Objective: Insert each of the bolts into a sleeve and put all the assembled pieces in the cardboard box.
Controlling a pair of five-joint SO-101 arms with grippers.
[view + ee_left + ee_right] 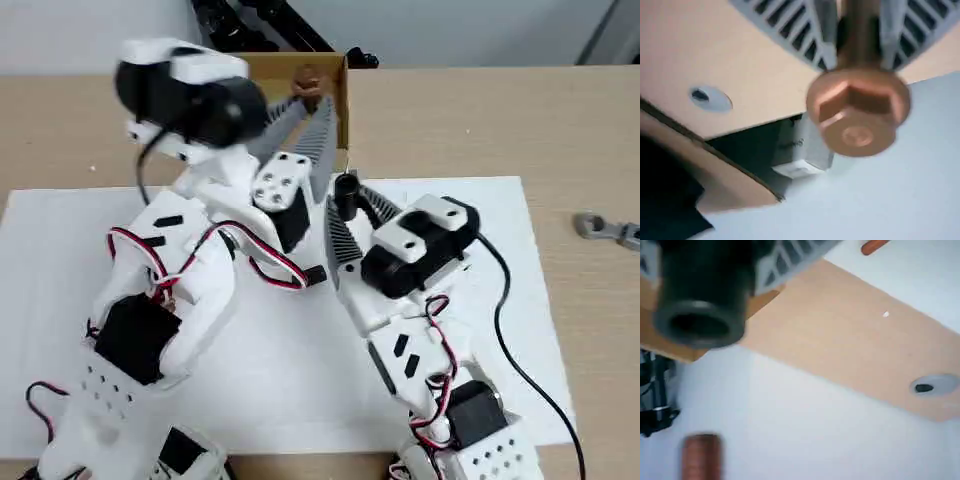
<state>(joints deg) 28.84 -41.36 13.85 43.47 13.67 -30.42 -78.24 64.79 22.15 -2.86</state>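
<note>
My left gripper (306,96) is shut on a copper bolt (306,82) and holds it up by the cardboard box (338,88) at the table's back. In the left wrist view the bolt's hex head (858,113) faces the camera, its shank pinched between the grey ribbed fingers (785,20). My right gripper (347,208) is shut on a black sleeve (346,188) just in front of the box, slightly right of the bolt. The sleeve's open end (699,320) shows large in the right wrist view, with the copper bolt (701,458) farther off.
A white mat (490,250) covers the middle of the wooden table (560,130). A metal wrench (604,229) lies on the bare wood at the right edge. Both arm bodies stand over the mat's front half. Another small orange piece (874,245) shows in the right wrist view.
</note>
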